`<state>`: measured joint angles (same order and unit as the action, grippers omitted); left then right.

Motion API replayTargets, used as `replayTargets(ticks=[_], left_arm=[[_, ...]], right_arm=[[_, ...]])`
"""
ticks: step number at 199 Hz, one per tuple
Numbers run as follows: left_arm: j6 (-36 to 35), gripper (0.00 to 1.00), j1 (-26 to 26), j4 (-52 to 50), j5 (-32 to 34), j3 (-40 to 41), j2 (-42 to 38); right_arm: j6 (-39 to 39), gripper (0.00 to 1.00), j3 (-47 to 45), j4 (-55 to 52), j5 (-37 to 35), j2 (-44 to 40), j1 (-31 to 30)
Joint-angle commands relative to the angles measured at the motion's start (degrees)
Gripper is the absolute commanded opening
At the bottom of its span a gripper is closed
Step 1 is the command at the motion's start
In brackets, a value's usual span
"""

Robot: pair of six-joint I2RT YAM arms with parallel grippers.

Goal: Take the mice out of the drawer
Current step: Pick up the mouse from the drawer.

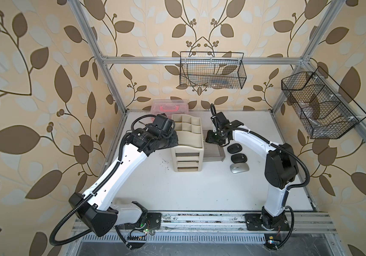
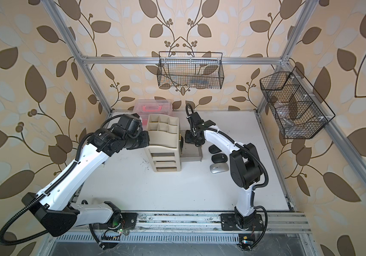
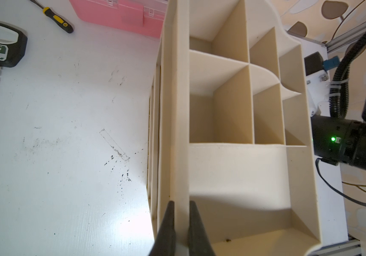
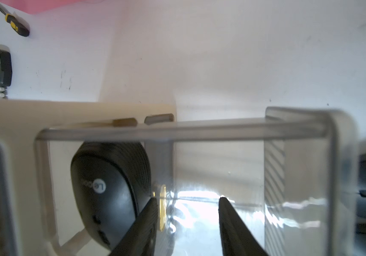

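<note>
Fingers (image 3: 166,226) of my left gripper (image 3: 181,221) are clenched on the beige organizer (image 3: 233,177) wall. Toward the table (image 1: 177,188) right edge I count three oval mice: silver mouse (image 1: 239,167), nearer black mouse (image 1: 239,157), farther black mouse (image 1: 234,148). Behind them, my right gripper (image 4: 188,221) stands apart, grasping nothing, in the clear drawer (image 4: 341,177) beside a fourth mouse (image 4: 106,188), black.

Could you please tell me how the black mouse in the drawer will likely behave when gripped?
The black mouse is probably rigid and light: a small hard shell. Its smooth domed top looks slippery; jaws might slip. Flat, it shouldn't roll.
</note>
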<state>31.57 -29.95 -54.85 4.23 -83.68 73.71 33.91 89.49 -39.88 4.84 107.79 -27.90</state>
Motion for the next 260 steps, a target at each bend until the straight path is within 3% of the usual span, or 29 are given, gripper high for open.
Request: replayTargets(ticks=[1, 16, 36, 72, 122, 164, 216, 240, 260], left_arm=[[-0.6, 0.00, -0.2, 5.7, -3.9, -0.2, -1.1], [-1.0, 0.00, -0.2, 6.4, -5.5, 0.1, -1.4], [-1.8, 0.00, -0.2, 4.7, -5.7, -1.0, -1.1], [-2.1, 0.00, -0.2, 4.4, -7.5, -1.3, -1.1], [-1.5, 0.00, -0.2, 4.4, -7.7, -1.3, -1.3], [-1.0, 0.00, -0.2, 5.1, -9.0, -1.3, -1.4], [-0.2, 0.00, -0.2, 5.0, -6.3, -0.8, -1.5], [0.0, 0.00, -0.1, 3.4, -1.9, -1.0, -1.1], [0.1, 0.00, -0.2, 4.1, -2.0, -0.3, -1.1]], right_arm=[[2.5, 0.47, -2.7, 4.7, 6.9, -5.8, 1.4], [6.1, 0.44, -3.5, 8.7, 12.5, -5.5, 2.7], [7.8, 0.38, -1.7, 8.4, 10.8, -3.8, 3.4], [10.7, 0.32, -1.0, 11.5, 14.3, -0.4, 3.7], [16.5, 0.21, -5.4, 19.3, 16.9, 0.4, 4.2], [20.8, 0.18, -6.2, 24.0, 19.9, 2.3, 3.5], [19.1, 0.13, -6.5, 19.7, 16.9, 3.4, 2.0], [17.2, 0.12, -10.3, 17.6, 15.0, 0.9, 1.0], [16.3, 0.11, -14.1, 16.0, 13.9, -2.2, 0.8]])
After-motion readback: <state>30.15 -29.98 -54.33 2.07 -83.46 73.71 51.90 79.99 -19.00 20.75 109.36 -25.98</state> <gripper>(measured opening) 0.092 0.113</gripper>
